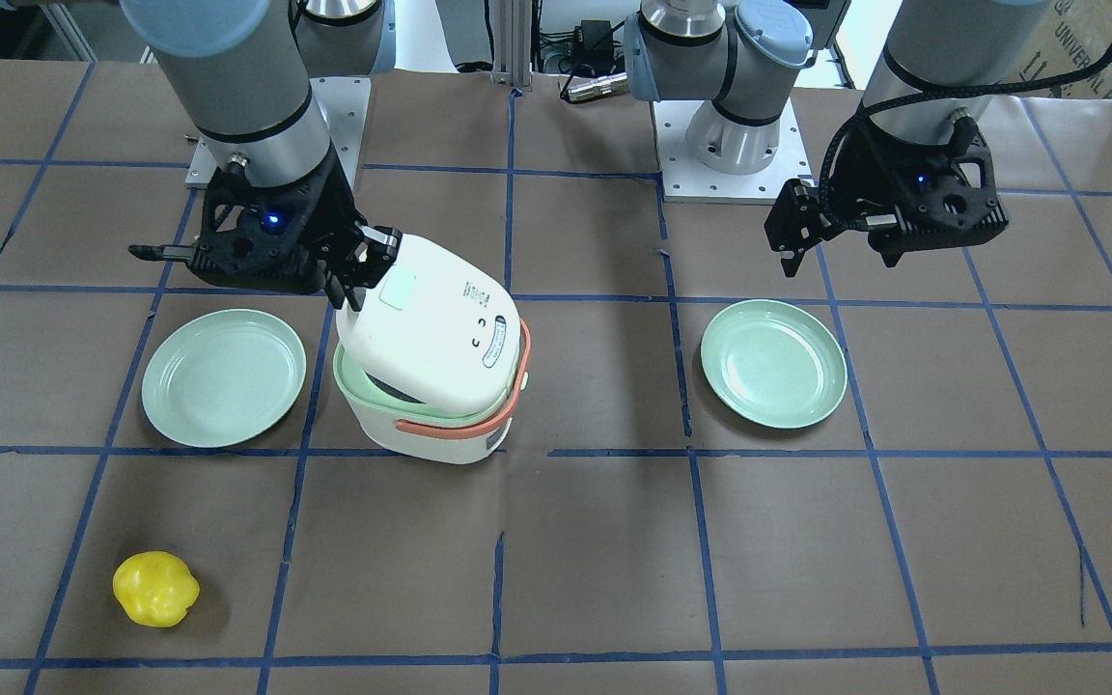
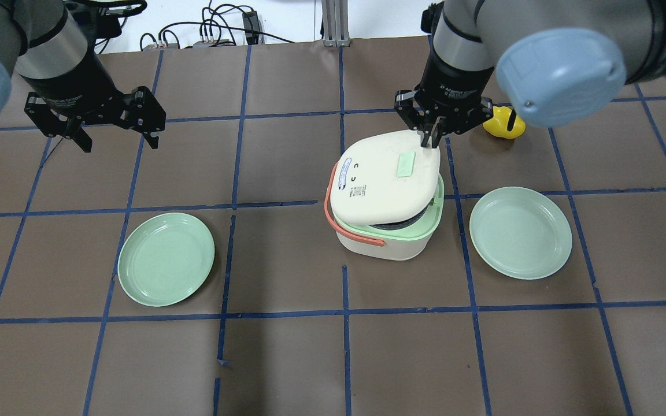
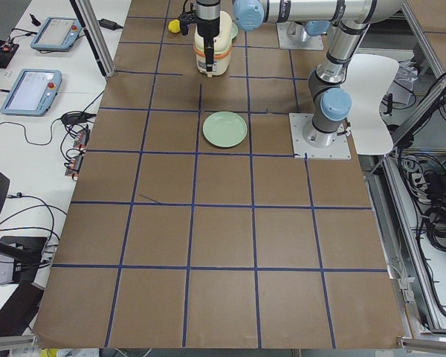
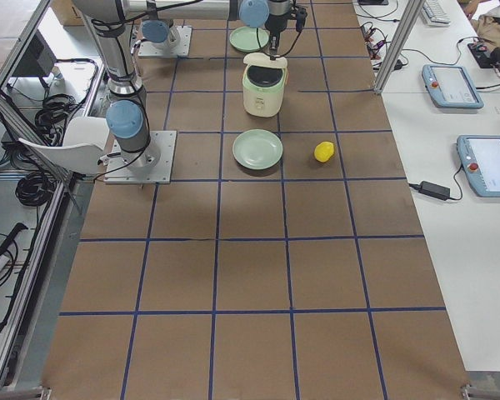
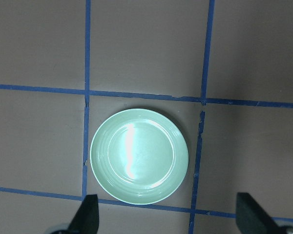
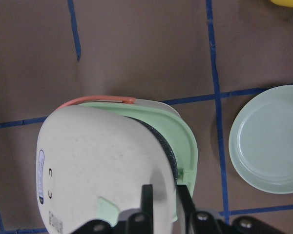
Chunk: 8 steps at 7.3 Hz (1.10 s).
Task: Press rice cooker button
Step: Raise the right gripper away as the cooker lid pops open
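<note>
R end effector (image 2: 429, 137) pinches glossy rounded white lid (image 2: 379, 176) (ajar); L end effector (image 2: 120, 141) splayed.

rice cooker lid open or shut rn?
Open, partway. The lid is tilted up off the green rim, dark inner pot showing in the gap; right claw sits at its raised edge.

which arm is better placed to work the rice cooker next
Right. The right gripper sits at the edge of the rice cooker's raised lid. The left gripper hangs open over a plate, well away from it.
</note>
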Each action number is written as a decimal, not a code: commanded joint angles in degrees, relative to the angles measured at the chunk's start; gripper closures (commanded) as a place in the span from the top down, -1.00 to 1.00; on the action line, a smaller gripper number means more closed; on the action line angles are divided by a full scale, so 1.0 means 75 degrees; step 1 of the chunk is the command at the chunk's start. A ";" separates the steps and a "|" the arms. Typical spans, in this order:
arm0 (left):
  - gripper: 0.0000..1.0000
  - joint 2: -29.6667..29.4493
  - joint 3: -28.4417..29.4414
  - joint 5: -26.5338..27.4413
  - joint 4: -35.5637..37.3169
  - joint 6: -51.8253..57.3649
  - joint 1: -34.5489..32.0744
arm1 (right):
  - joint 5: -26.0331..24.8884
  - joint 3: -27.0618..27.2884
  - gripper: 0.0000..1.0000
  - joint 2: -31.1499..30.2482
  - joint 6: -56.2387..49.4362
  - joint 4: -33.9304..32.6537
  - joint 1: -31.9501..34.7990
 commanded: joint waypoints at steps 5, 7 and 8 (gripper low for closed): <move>1.00 0.0000 0.0000 0.0000 0.0000 0.0000 0.0000 | -0.0134 -0.0545 0.88 -0.0274 -0.1754 0.1231 -0.0862; 1.00 0.0000 0.0011 0.0000 0.0000 0.0000 0.0000 | -0.0320 -0.0332 0.97 -0.0554 -0.2099 0.1125 -0.0862; 1.00 0.0000 0.0000 0.0000 0.0000 0.0000 0.0000 | -0.0844 -0.0332 0.97 -0.0485 -0.2099 0.1125 -0.0815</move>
